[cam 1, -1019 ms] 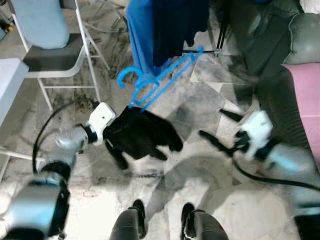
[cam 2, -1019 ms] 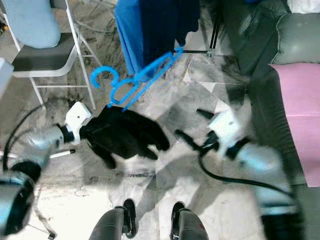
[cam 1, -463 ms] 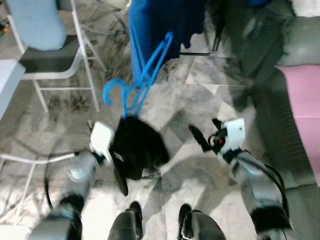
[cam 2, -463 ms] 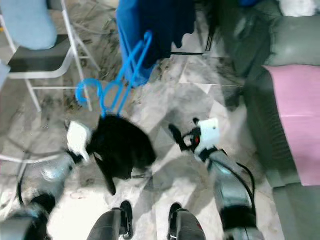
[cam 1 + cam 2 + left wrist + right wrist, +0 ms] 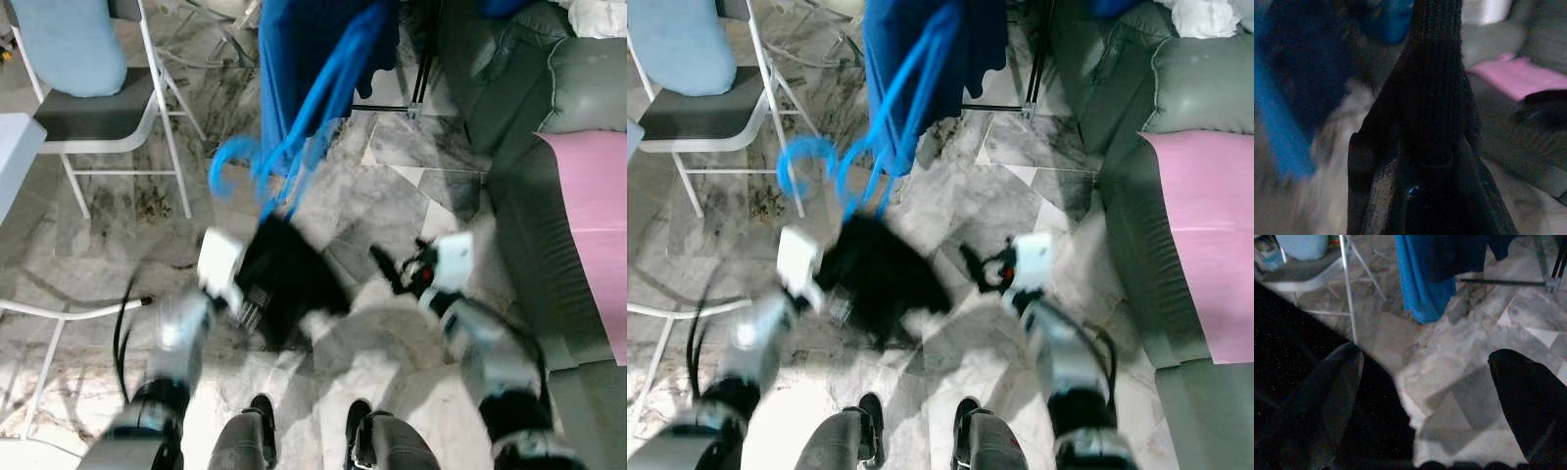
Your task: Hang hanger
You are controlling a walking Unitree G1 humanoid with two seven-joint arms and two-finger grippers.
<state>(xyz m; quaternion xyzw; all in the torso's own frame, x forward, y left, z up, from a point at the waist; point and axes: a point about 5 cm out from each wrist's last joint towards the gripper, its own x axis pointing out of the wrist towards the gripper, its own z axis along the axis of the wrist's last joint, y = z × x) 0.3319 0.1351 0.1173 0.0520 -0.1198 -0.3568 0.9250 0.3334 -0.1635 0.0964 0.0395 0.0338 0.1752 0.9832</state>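
Presently: left gripper [image 5: 257, 299] clamped on black garment [image 5: 289, 289], blue hanger [image 5: 309, 117] slanting far-right above; right gripper [image 5: 1425, 396] spread, empty.

Bright blue hanger [image 5: 294, 147] carries a black garment [image 5: 284, 289]. Blue cloth [image 5: 294, 59] hangs at twelve o'clock; grey-veined marble floor [image 5: 382, 206]; pink cover [image 5: 593, 225] at three.
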